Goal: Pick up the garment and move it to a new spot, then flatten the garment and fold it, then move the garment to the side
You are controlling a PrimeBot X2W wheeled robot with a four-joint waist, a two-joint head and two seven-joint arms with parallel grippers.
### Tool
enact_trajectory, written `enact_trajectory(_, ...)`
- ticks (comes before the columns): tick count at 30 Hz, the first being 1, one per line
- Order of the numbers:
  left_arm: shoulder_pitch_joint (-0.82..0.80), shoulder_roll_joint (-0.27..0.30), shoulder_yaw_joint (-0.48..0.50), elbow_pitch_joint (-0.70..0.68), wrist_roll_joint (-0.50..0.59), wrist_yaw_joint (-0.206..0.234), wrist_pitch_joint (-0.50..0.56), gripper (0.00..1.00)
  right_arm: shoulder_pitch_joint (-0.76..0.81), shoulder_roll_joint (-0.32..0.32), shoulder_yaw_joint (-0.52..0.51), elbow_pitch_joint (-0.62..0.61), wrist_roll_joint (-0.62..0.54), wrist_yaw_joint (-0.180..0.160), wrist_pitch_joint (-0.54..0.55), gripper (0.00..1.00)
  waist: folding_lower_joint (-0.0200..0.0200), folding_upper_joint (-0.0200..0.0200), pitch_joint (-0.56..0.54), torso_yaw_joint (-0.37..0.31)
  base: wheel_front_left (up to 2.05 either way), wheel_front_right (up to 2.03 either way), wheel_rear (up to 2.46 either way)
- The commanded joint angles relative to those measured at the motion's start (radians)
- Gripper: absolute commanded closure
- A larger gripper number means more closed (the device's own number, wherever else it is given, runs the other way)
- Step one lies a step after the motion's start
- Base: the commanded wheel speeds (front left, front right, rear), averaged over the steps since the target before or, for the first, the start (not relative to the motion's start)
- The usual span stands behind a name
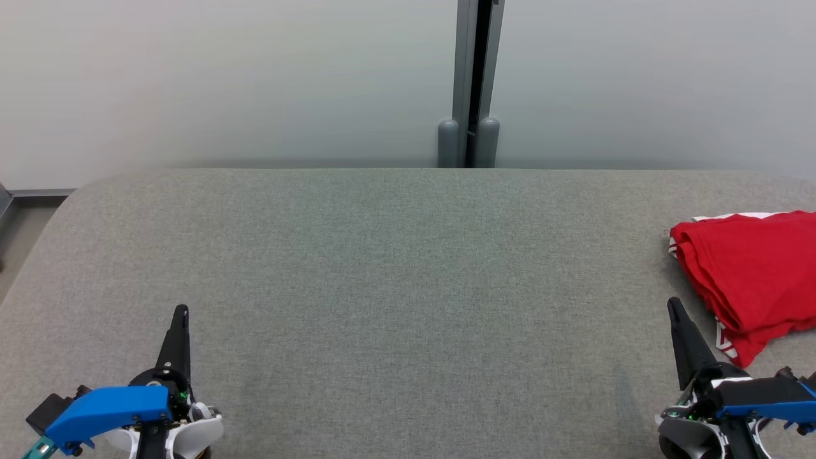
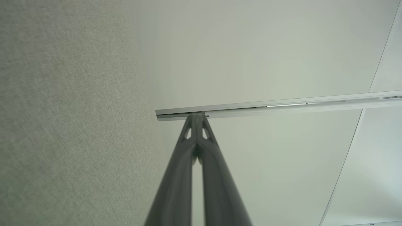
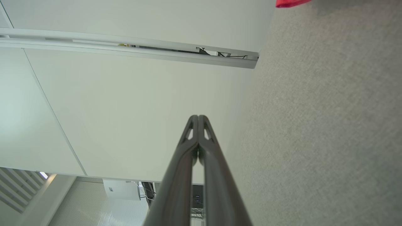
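Note:
The garment (image 1: 755, 277) is red with white trim and lies folded in a bundle at the right edge of the grey fabric table (image 1: 408, 287). A sliver of the garment (image 3: 290, 2) also peeks in at the top of the right wrist view. My right gripper (image 1: 673, 306) is shut with nothing in it, low on the right, its tip just left of the garment's near corner and apart from it. At the lower left my left gripper (image 1: 182, 312) is shut and empty, far from the garment. Both wrist views show the fingers (image 2: 197, 117) (image 3: 198, 118) pressed together.
A pale partition wall (image 1: 223, 76) runs behind the table, with a grey post (image 1: 470, 83) at its middle. The table's rounded left corner drops to the floor (image 1: 19, 242). Bare grey fabric spans the table's centre.

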State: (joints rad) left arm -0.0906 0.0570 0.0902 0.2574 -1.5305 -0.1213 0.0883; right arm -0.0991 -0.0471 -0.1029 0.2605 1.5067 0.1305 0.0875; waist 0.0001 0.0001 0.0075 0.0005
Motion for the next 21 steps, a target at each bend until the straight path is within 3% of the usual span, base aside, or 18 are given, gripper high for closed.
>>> enact_trajectory(1,-0.019,-0.001,0.010,-0.007,-0.017,-0.009,0.007,1.00,-0.013,-0.005,-0.004,-0.010,0.023,0.000,0.008,1.00,-0.0001,-0.0001,0.000,0.000,0.00,0.00,0.00)
enact_trajectory(13,-0.025,-0.009,0.028,-0.015,-0.085,-0.015,0.030,1.00,-0.016,-0.005,-0.014,-0.019,0.110,0.000,0.030,1.00,-0.0001,-0.0001,-0.004,0.000,0.00,0.00,0.00)
enact_trajectory(21,-0.023,-0.008,0.028,-0.015,-0.083,-0.012,0.030,1.00,-0.016,-0.005,-0.013,-0.018,0.107,0.000,0.030,1.00,-0.0001,-0.0001,-0.004,0.000,0.00,0.00,0.00)
